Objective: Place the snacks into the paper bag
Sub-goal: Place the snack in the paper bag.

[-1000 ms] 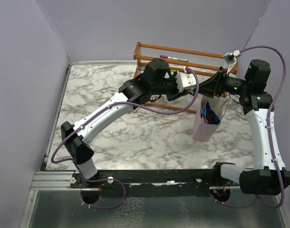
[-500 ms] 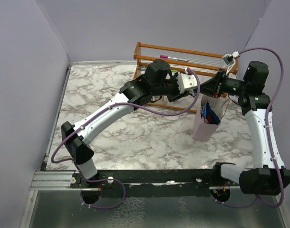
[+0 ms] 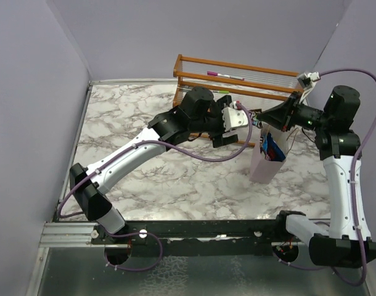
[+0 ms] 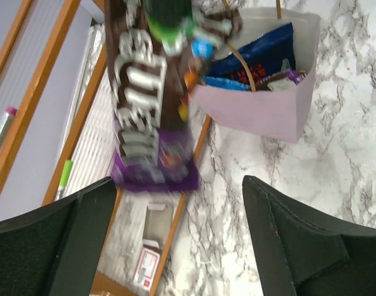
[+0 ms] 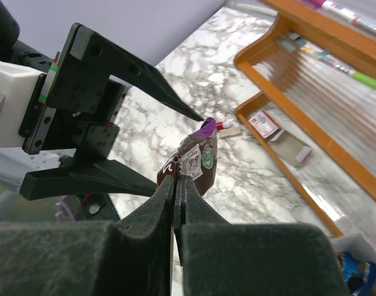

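A dark brown snack packet [image 5: 197, 161] with a purple end hangs from my right gripper [image 5: 175, 185], which is shut on its top edge. In the left wrist view the same packet [image 4: 148, 105] is blurred, dangling beside the paper bag [image 4: 262, 105] and in front of my left gripper [image 4: 175, 246], whose jaws stand wide open with nothing between them. The pale lilac paper bag [image 3: 265, 163] stands upright below my right gripper [image 3: 266, 115]. It holds a blue snack [image 4: 256, 55] and other snacks. My left gripper [image 3: 248, 120] is just left of the bag.
A wooden rack [image 3: 237, 77] with clear shelves stands behind the bag, a pink pen [image 3: 222, 75] on its top shelf. A small white box [image 4: 145, 265] lies on the lowest shelf of the rack. Lilac walls close in on three sides.
My left gripper opened, let go of the brown packet and drew back left. My right gripper shut on the packet's top and pulled slightly right, carrying it.
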You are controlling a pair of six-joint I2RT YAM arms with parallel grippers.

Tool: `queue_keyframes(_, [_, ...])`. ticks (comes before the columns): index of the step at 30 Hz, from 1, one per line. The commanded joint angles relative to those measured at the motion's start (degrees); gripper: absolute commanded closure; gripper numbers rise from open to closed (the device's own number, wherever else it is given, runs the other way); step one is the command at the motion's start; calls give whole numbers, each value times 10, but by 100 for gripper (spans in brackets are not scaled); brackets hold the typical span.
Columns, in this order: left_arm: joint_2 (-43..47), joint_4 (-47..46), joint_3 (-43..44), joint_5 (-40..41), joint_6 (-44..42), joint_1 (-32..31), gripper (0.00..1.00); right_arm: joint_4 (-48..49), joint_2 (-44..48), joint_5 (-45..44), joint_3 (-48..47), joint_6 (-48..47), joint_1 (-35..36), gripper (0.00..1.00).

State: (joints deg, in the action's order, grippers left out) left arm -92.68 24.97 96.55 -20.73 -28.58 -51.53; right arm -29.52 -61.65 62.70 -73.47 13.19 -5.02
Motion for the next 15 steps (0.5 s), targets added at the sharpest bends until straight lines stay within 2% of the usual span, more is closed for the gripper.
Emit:
queue_keyframes(1, [62,14,-44,46,-31,-3,10,-47,41,-70,-44,-63,-14,99])
queue_keyframes(6, [109,7,-99,120,-48,0,1,-114,80,-169,-103,-143,-29,99])
queue_keyframes(10, [146,-23,-137,164,-52,19,1,-161,109,-263,-145,-199,-42,99])
queue_keyframes(15, [172,-32,-154,174,-45,44,1,-192,137,-308,-147,-255,-54,99])
